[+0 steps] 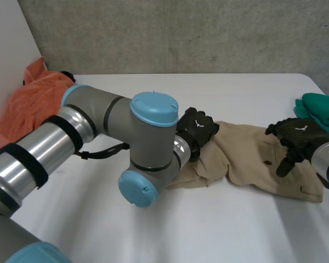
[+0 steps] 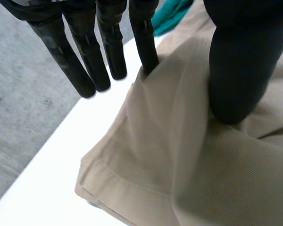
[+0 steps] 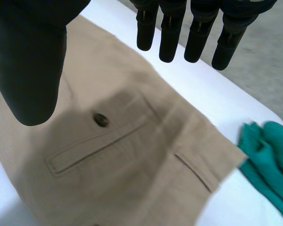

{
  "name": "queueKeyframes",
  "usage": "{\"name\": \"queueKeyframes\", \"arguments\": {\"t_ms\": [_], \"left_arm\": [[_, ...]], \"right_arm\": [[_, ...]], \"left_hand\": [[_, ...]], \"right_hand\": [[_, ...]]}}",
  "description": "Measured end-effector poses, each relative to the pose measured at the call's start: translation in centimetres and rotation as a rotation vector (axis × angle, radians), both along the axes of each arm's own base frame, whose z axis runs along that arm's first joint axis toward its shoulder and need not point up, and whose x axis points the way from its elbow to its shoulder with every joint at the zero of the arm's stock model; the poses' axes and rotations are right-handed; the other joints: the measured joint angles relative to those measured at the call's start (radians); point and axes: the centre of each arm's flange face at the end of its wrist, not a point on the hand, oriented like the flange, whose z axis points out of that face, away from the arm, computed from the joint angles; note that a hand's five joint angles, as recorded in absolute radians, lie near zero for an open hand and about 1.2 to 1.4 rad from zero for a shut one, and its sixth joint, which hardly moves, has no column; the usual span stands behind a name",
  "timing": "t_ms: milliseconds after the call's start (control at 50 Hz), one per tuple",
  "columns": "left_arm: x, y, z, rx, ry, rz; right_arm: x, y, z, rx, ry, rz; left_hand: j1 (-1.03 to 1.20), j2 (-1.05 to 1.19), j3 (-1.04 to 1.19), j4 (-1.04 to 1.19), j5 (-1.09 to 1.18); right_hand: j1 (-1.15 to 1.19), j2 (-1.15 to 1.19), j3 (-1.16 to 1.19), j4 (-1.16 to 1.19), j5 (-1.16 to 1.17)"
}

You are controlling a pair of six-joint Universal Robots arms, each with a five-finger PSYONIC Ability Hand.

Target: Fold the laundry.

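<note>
The tan garment point(image 1: 252, 156), a pair of shorts or trousers to judge by its buttoned back pocket point(image 3: 99, 150), lies rumpled on the white bench point(image 1: 153, 230). Its hemmed leg end is bunched toward the centre and its waist end lies flatter toward the robot's right. The left hand point(image 1: 198, 129) is on the bunched leg end. In its wrist view one of its fingers point(image 2: 148, 47) is tucked into a fold and the thumb presses the cloth from the other side, so it seems to pinch a ridge of fabric, while the other fingers stick out straight over bare bench. The right hand point(image 1: 297, 136) hovers above the waist end, near the pocket button point(image 3: 101, 119). Its fingers point(image 3: 170, 33) are straight and spread from the thumb, with nothing in them. The step in hand looks like spreading the garment flat before any fold. To do that well, the left hand should draw the leg end away from the waist, low and slowly so the pinch does not slip. Meanwhile the right hand should come down and pin the waist end flat against the bench, so that the doubled layers near the hem open out rather than drag along. A green cloth point(image 1: 322, 112) lies just beyond the waist end and should not be caught, and an orange cloth point(image 1: 30, 104) sits heaped well apart at the far left.
</note>
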Motion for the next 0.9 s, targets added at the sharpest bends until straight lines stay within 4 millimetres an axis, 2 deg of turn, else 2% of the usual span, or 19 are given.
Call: {"name": "queueKeyframes", "arguments": {"t_ms": [60,180,320,440,580,660,680,720,760,900], "left_arm": [[0.3,0.2,1.0,-0.015,0.020,0.002],[1.1,0.9,2.8,-0.015,0.042,-0.002],[2.2,1.2,4.9,0.015,0.089,-0.003],[2.9,0.7,6.6,0.066,0.165,-0.005],[3.4,-0.1,8.3,0.127,0.265,-0.007],[3.6,-0.5,8.6,0.140,0.285,0.004],[3.6,-0.5,8.5,0.144,0.286,0.009],[3.7,-0.6,8.4,0.148,0.284,0.016],[3.9,-0.6,8.3,0.153,0.280,0.023],[4.7,-0.7,8.3,0.160,0.270,0.044]], "right_arm": [[-0.9,0.3,0.6,-0.012,0.002,-0.059],[-2.8,1.6,0.7,-0.004,0.027,-0.132],[-4.8,2.8,-1.6,0.026,0.077,-0.111],[-5.7,2.7,-3.3,0.018,0.072,-0.087],[-6.2,1.7,-5.4,0.017,0.040,-0.086],[-6.6,0.8,-6.7,0.008,0.046,-0.101],[-6.8,0.3,-7.0,-0.003,0.057,-0.116],[-7.3,-0.3,-7.3,-0.021,0.076,-0.142],[-8.2,-1.1,-7.3,-0.058,0.110,-0.187],[-10.4,-3.5,-6.0,-0.172,0.226,-0.248]], "left_hand": [[-0.148,-0.156,-0.157,-0.158,-0.157],[-0.236,-0.252,-0.255,-0.250,-0.258],[-0.321,-0.335,-0.331,-0.332,-0.307],[-0.321,-0.337,-0.332,-0.333,-0.307],[-0.321,-0.337,-0.332,-0.333,-0.307],[-0.321,-0.337,-0.332,-0.333,-0.307],[-0.321,-0.337,-0.332,-0.333,-0.307],[-0.321,-0.337,-0.332,-0.333,-0.307],[-0.321,-0.337,-0.332,-0.333,-0.307],[-0.321,-0.337,-0.332,-0.333,-0.307]], "right_hand": [[0.000,0.000,-0.019,-0.001,-0.011],[0.000,0.000,-0.020,-0.001,-0.009],[0.005,0.002,0.023,0.019,0.062],[0.043,0.002,0.056,0.058,0.098],[0.082,0.045,0.093,0.102,0.133],[0.272,0.252,0.269,0.271,0.301],[0.488,0.504,0.528,0.528,0.548],[0.642,0.740,0.754,0.757,0.754],[0.688,0.789,0.828,0.837,0.807],[0.708,0.790,0.834,0.851,0.824]]}}
